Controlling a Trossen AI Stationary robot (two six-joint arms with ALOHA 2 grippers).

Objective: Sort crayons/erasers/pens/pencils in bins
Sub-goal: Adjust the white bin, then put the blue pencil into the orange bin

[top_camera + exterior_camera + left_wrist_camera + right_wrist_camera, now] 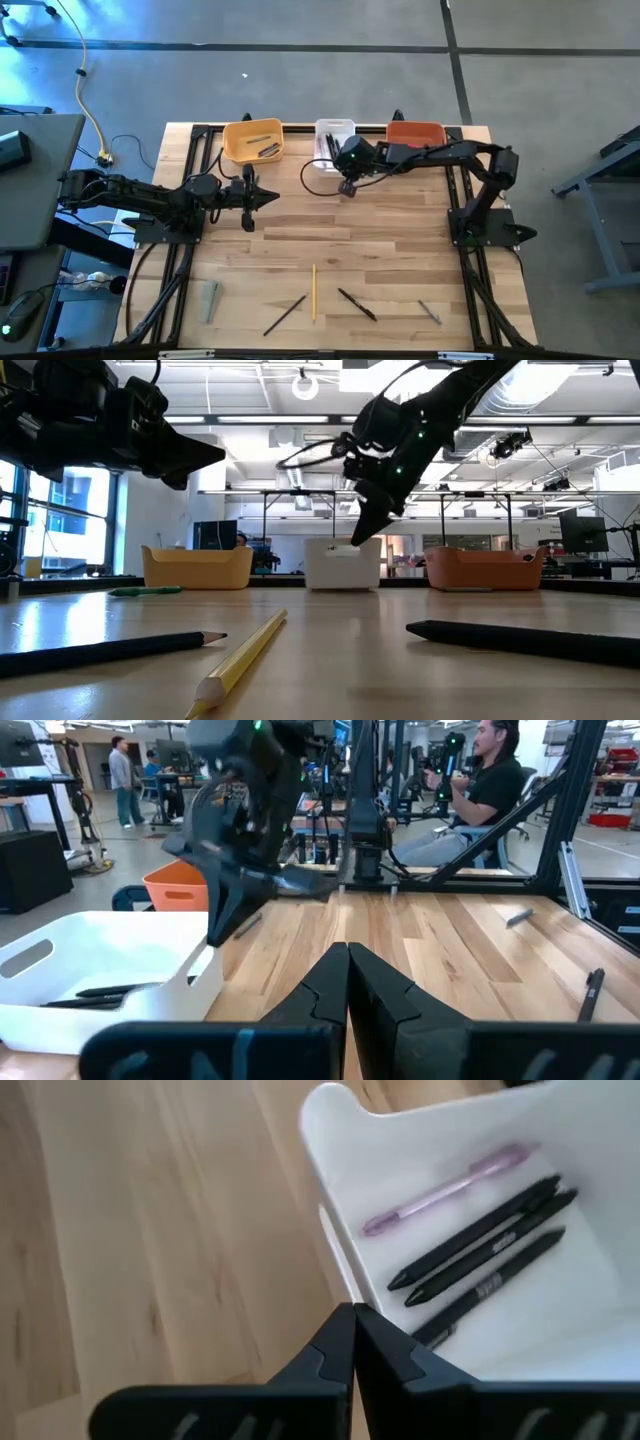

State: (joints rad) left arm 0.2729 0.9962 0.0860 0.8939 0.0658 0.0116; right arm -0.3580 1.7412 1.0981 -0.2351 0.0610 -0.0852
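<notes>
Hovering with its fingers pressed together and holding nothing, the right gripper (347, 186) hangs just over the near rim of the white bin (335, 131), where three black pens (485, 1255) lie directly ahead of it. Descending from here risks striking that rim and shoving the bin. The left gripper (268, 198) waits alongside, likewise closed and empty. The yellow pencil (313, 291) and other loose sticks lie nearer the table's front edge than both tools.

Bench (400, 250): pale wood planks, smooth, with a light sheen in the low view. Bins (600, 1200): smooth moulded plastic, the white one faintly glossy inside; pens (480, 1245) in it are matt black, one translucent lilac. Right pincer (352, 1342): matt black plastic-looking fingers.
</notes>
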